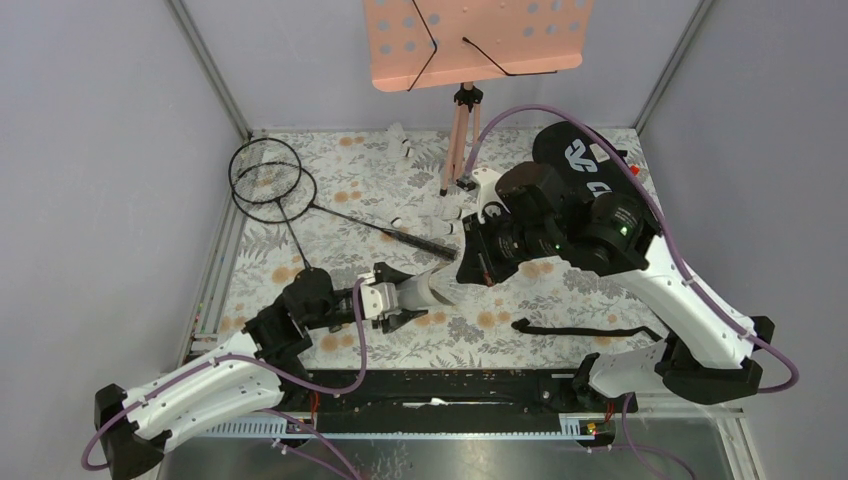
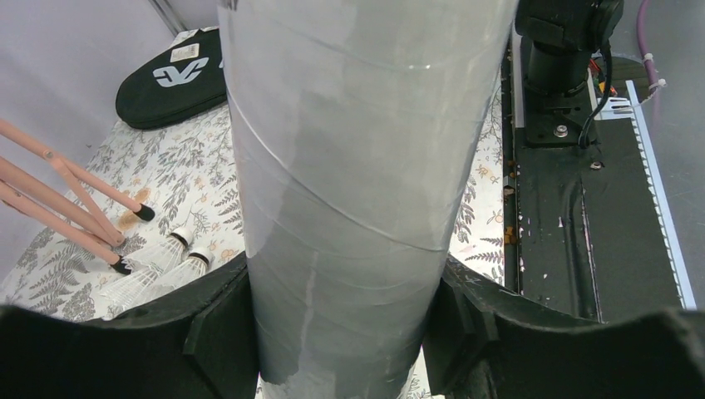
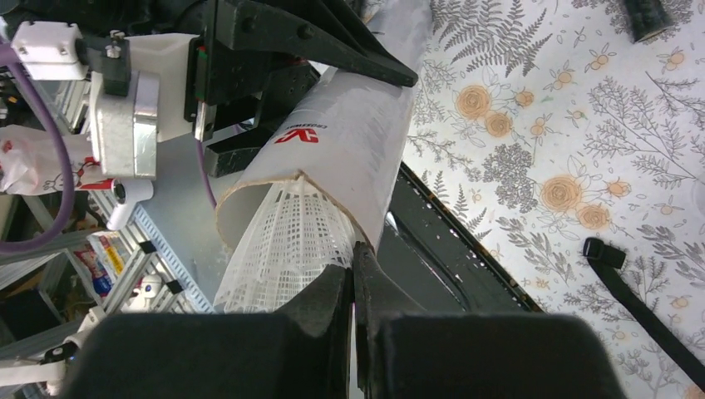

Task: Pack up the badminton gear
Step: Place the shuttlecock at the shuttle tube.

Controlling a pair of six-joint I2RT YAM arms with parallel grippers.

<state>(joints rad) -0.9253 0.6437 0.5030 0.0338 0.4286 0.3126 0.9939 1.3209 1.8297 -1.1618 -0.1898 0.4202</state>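
Top external view: two black rackets (image 1: 268, 182) lie overlapped on the floral table (image 1: 255, 255), well to the left of the white tube (image 1: 432, 288) and farther back. The left gripper (image 1: 398, 303) clamps that tube across its body. On the left wrist camera its black fingers (image 2: 218, 326) press against both sides of the tube. Two loose shuttlecocks (image 2: 170, 262) lie beyond the tube, by the feet of the pink music stand (image 1: 470, 45). At the tube's right end the right gripper (image 3: 353, 287) has its fingers pressed together at the open rim. There a shuttlecock (image 3: 278, 241) pokes its white skirt out of the mouth. Whether the tips pinch the skirt's edge cannot be told. The black bag (image 1: 580, 160) lies right of the tube and farther back. Its strap (image 1: 585, 328) lies right of the tube, nearer the arm bases.
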